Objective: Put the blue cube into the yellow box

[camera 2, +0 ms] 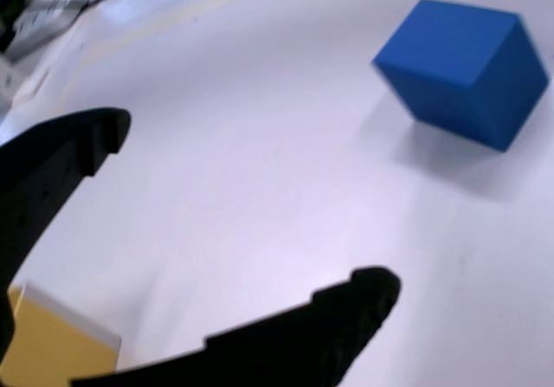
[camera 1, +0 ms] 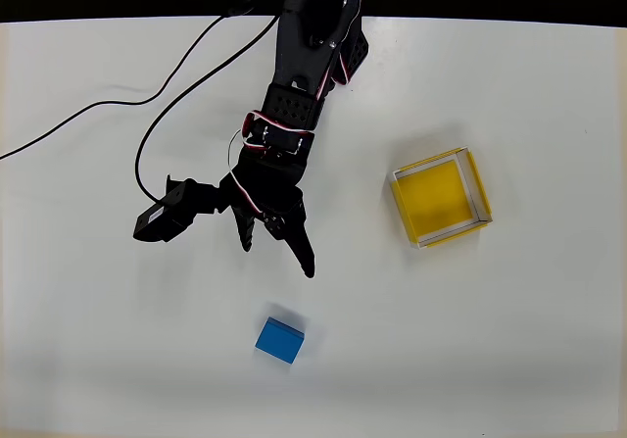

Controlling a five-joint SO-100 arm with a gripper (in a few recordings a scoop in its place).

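Jaws [camera 1: 277, 259] spread wide and empty above the matte blue cube [camera 1: 280, 340], thin-walled square yellow box [camera 1: 441, 197] well apart.

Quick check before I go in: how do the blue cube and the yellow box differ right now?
The blue cube is a solid block; the yellow box is an open, hollow tray with thin pale walls. The cube is smaller than the box. In the overhead view the cube lies just below the open end effector, while the box sits off to its right. Both rest on the white table, each turned slightly askew, and neither is touched.
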